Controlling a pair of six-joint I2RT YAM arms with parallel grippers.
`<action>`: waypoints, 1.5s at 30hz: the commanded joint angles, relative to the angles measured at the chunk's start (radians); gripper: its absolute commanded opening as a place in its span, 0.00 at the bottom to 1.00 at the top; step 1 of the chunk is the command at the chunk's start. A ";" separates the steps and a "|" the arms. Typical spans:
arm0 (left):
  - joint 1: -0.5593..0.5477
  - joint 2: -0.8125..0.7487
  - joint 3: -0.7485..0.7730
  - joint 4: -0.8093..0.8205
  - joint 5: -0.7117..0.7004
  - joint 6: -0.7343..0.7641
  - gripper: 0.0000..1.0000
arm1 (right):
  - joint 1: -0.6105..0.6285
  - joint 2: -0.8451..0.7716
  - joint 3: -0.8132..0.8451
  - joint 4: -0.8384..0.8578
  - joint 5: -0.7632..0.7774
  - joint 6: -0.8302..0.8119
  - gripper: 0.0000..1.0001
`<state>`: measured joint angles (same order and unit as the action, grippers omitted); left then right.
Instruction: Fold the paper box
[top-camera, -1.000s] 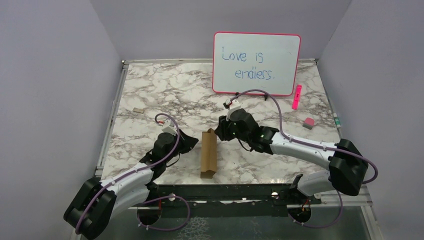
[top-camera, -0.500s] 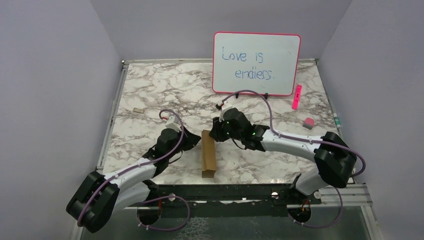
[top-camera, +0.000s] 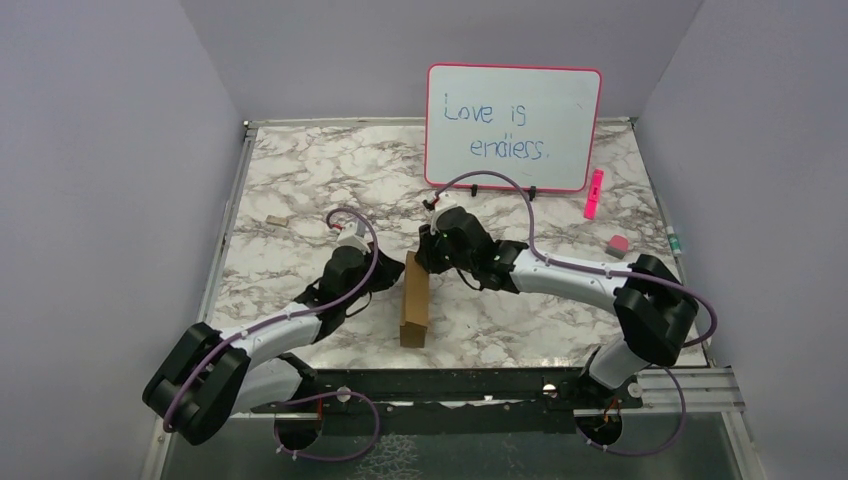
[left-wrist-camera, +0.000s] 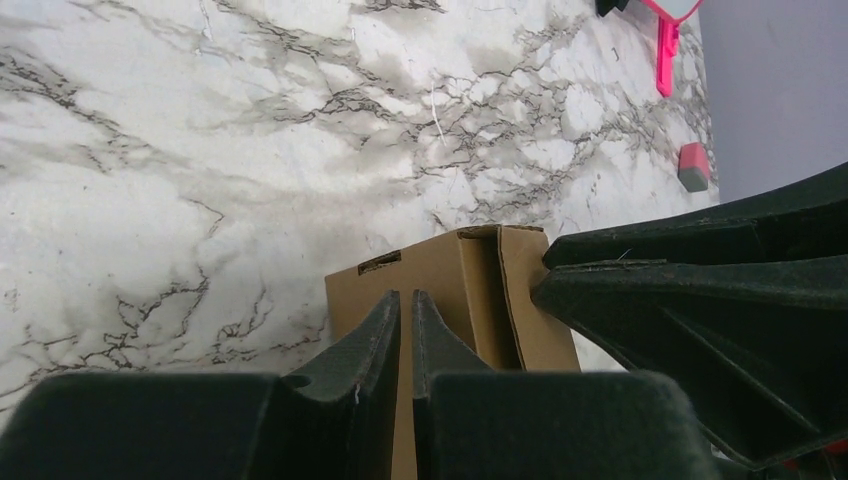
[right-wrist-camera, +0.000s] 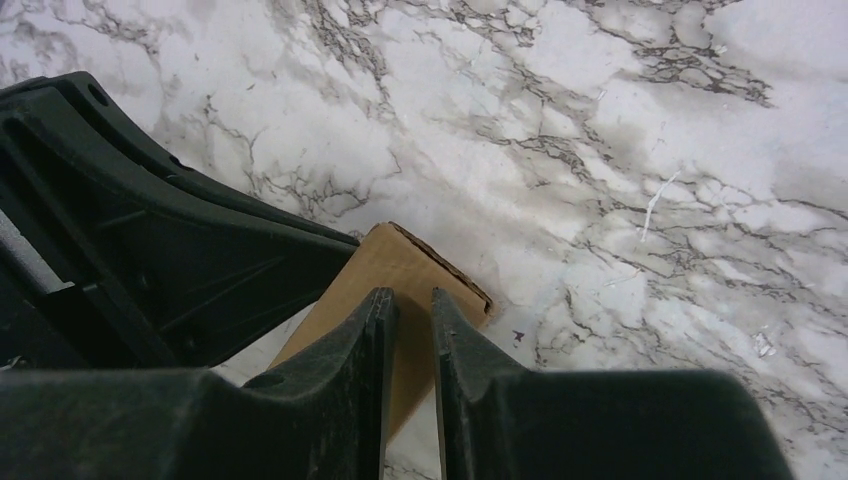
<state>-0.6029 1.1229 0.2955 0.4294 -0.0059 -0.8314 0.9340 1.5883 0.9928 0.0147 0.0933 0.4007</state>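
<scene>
The paper box (top-camera: 414, 300), a long brown carton, lies flat on the marble table (top-camera: 300, 180) at lower centre of the top view, its length running up and down the frame; what is inside it cannot be seen. The left gripper (left-wrist-camera: 406, 298) sits at the box's upper left side, fingers pressed together with nothing visible between them. The right gripper (right-wrist-camera: 410, 296) meets the box's top end from the upper right, its fingers a narrow slit apart over the corner, and whether they pinch cardboard cannot be told.
</scene>
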 joint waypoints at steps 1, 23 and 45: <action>-0.024 0.044 0.071 0.077 0.020 0.024 0.10 | 0.013 0.038 0.025 -0.077 0.023 -0.022 0.25; -0.024 -0.326 0.017 -0.439 0.034 0.045 0.18 | 0.179 -0.205 -0.038 -0.207 -0.146 -0.049 0.32; -0.110 -0.303 -0.059 -0.413 0.058 -0.076 0.18 | 0.291 0.010 0.029 -0.362 0.040 -0.017 0.31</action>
<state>-0.6804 0.8108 0.2489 -0.0261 0.0448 -0.8669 1.2133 1.5227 1.0004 -0.1947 0.0093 0.3744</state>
